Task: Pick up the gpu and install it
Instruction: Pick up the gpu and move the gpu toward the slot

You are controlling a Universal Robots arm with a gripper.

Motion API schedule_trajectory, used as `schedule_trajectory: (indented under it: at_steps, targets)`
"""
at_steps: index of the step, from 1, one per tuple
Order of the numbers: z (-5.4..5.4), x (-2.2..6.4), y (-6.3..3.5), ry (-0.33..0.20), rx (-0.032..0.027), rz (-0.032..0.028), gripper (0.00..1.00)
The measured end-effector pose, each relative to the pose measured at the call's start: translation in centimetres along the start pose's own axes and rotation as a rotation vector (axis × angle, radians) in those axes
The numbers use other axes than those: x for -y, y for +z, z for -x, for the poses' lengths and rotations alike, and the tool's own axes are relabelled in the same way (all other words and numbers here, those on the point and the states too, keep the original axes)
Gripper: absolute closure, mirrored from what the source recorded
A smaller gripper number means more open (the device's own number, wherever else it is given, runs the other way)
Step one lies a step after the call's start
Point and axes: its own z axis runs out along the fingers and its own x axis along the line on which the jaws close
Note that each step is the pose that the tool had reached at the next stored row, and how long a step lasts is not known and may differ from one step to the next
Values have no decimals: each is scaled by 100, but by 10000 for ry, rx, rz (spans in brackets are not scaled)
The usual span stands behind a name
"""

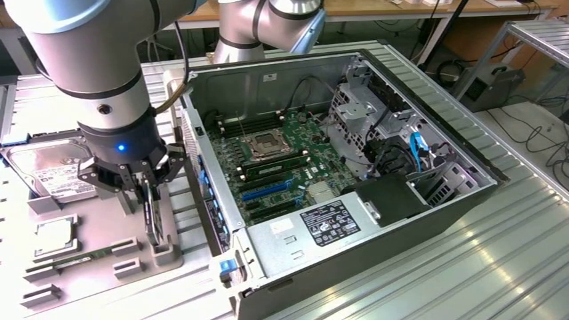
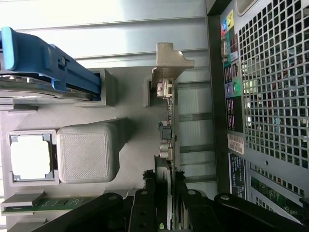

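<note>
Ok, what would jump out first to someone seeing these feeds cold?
The big grey robot arm at the exterior view's left, its gripper clamped on the gpu standing on edge in the grey holder tray. Next, the open computer case in the middle, green motherboard bare inside.

A ribbed metal table stands before a wooden desk and cables.

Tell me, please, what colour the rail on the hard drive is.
Blue; the rail shows best in the wrist view.
</note>
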Motion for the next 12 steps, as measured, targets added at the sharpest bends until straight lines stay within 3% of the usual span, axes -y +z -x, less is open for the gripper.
schedule_trajectory:
  at_steps: [12]
  targets:
    - [0,-1,-13,0,0,0,74]
